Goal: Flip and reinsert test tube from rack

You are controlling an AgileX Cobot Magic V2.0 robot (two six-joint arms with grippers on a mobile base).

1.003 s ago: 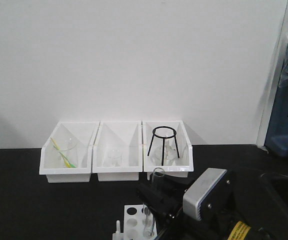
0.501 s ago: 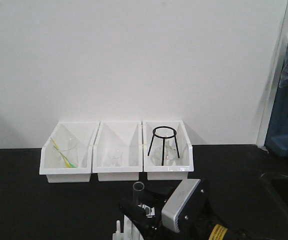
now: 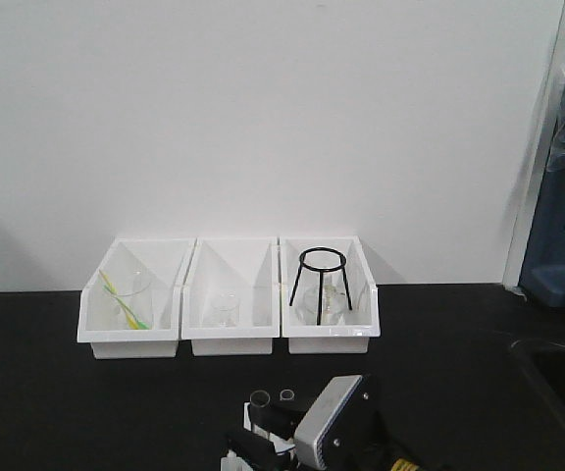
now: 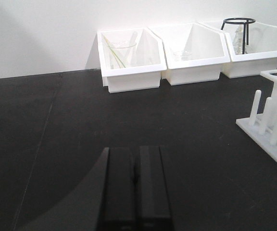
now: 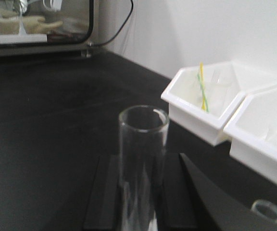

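Note:
In the right wrist view my right gripper is shut on a clear glass test tube, which stands upright with its open mouth up between the black fingers. A second tube's rim shows at the lower right. In the front view the gripper is low at the bottom edge, with the held tube's rim and the other rim above it. It hides nearly all of the white rack. In the left wrist view the rack with its pegs stands at the right. My left gripper is shut and empty over the black table.
Three white open bins stand in a row at the back wall: the left holds a beaker with a yellow-green straw, the middle holds glassware, the right holds a black wire tripod. A blue cabinet stands at far right.
My right gripper with the test tube has moved left and down in the front view, from beside the rack to over it, and now covers most of it.

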